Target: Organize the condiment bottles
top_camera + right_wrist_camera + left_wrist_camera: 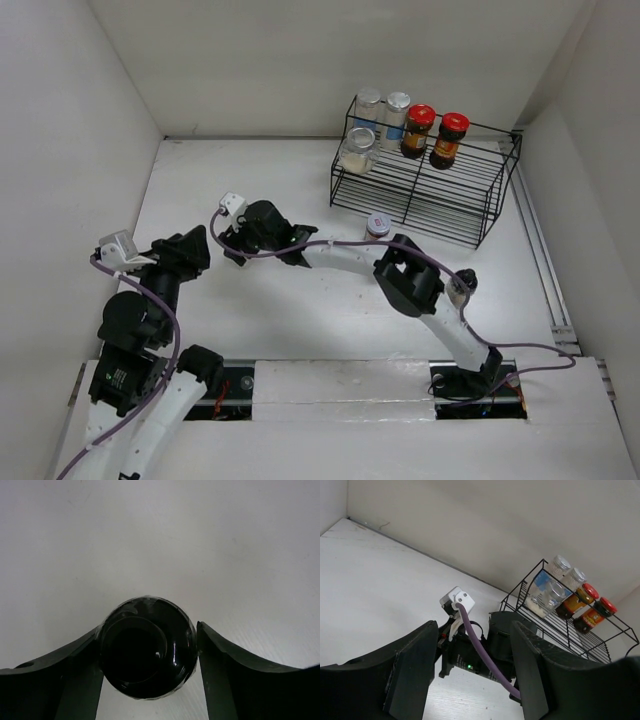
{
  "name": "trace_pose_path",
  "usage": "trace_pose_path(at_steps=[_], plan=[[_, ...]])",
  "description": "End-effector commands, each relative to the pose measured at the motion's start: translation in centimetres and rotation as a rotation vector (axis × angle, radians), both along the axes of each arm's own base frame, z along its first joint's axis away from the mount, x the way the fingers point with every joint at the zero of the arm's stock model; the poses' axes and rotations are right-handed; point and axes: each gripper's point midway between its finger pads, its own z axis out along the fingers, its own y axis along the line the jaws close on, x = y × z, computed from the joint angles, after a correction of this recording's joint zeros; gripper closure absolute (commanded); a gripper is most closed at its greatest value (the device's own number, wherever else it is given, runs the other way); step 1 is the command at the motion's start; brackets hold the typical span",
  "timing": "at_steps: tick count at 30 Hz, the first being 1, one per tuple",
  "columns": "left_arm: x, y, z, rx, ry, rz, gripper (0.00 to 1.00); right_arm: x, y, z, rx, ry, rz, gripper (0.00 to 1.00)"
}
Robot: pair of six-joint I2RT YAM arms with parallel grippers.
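Well left of the black wire rack (440,205), on the white table (300,320), the right end effector (148,632) straddles a round black-lidded jar (145,647); I cannot tell whether it pinches. Farther left, the left end effector (472,635) stands parted and empty. Two red-lidded glass jars (419,130) and three pale-filled glass jars (358,150) sit on the rack. One silver-lidded jar (378,224) stands just before the rack.
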Motion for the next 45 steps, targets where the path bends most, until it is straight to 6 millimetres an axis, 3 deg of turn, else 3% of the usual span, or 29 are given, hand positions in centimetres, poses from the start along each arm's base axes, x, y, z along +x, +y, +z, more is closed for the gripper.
trace_pose_path(at_steps=[1,2,3,4,5,8,9,10,11,12,13,15,17,18,19,20,22,24,25,28,29,35,43,45], plan=[[0.2,-0.5,1.1,0.006,-0.036,-0.021,0.45,-0.7,1.9,3.0,0.070,-0.016,0.000,0.36],[0.2,-0.5,1.1,0.006,-0.036,-0.021,0.45,-0.7,1.6,3.4,0.078,-0.006,-0.015,0.53],[0.2,-0.5,1.1,0.006,-0.036,-0.021,0.45,-0.7,1.4,4.2,0.095,-0.019,-0.023,0.59],[0.5,-0.6,0.9,0.010,-0.026,-0.021,0.45,-0.9,1.2,5.1,0.121,-0.018,-0.028,0.63],[0.5,-0.6,0.7,0.014,-0.017,-0.021,0.45,-1.2,0.3,7.9,0.180,-0.041,-0.041,0.67],[0.3,-0.5,0.8,0.010,-0.026,-0.021,0.45,-2.0,-1.7,13.3,0.276,-0.089,-0.062,0.71],[0.3,-0.5,1.1,0.005,-0.037,-0.021,0.45,-2.4,-4.1,16.9,0.324,-0.117,-0.074,0.71],[0.3,-0.5,1.1,0.005,-0.037,-0.021,0.45,-2.2,-5.6,18.8,0.352,-0.139,-0.100,0.71],[0.3,-0.5,1.1,0.005,-0.037,-0.021,0.45,-1.6,-7.5,20.4,0.369,-0.156,-0.132,0.71],[0.2,-0.7,1.1,0.007,-0.038,-0.033,0.45,-1.5,-9.5,20.3,0.359,-0.158,-0.161,0.71],[0.4,-0.8,0.8,0.014,-0.021,-0.033,0.45,-2.0,-12.4,24.7,0.419,-0.210,-0.187,0.71],[0.4,-1.0,0.8,0.015,-0.021,-0.044,0.45,-0.2,-17.2,26.2,0.422,-0.249,-0.276,0.71],[0.4,-0.9,1.0,0.020,-0.031,-0.043,0.45,0.3,-22.6,28.1,0.430,-0.290,-0.366,0.71],[0.4,-0.9,1.0,0.020,-0.031,-0.043,0.45,2.2,-26.0,28.3,0.422,-0.309,-0.444,0.71],[0.4,-0.9,1.0,0.020,-0.031,-0.043,0.45,2.9,-28.2,27.3,0.397,-0.306,-0.488,0.71],[0.4,-1.1,1.0,0.021,-0.032,-0.055,0.45,2.9,-30.5,28.4,0.409,-0.326,-0.519,0.71],[0.4,-1.3,1.0,0.022,-0.033,-0.065,0.45,4.8,-35.4,27.8,0.367,-0.335,-0.657,0.70],[0.4,-1.1,1.3,0.017,-0.042,-0.052,0.45,5.9,-38.5,27.9,0.332,-0.351,-0.747,0.69],[0.6,-1.2,1.1,0.020,-0.033,-0.052,0.45,7.0,-41.1,28.1,0.319,-0.361,-0.810,0.69],[0.6,-1.4,0.8,0.026,-0.023,-0.062,0.45,9.5,-42.2,26.6,0.284,-0.320,-0.782,0.69],[0.6,-1.4,0.8,0.026,-0.022,-0.063,0.45,10.4,-43.5,26.1,0.271,-0.308,-0.796,0.69],[0.6,-1.0,0.6,0.027,-0.013,-0.040,0.45,14.2,-43.6,25.1,0.237,-0.280,-0.817,0.69],[0.6,-1.1,0.9,0.024,-0.025,-0.050,0.45,17.0,-41.7,22.1,0.211,-0.243,-0.800,0.69],[0.6,-1.1,0.9,0.024,-0.025,-0.050,0.45,17.5,-40.8,20.1,0.195,-0.204,-0.792,0.63]])
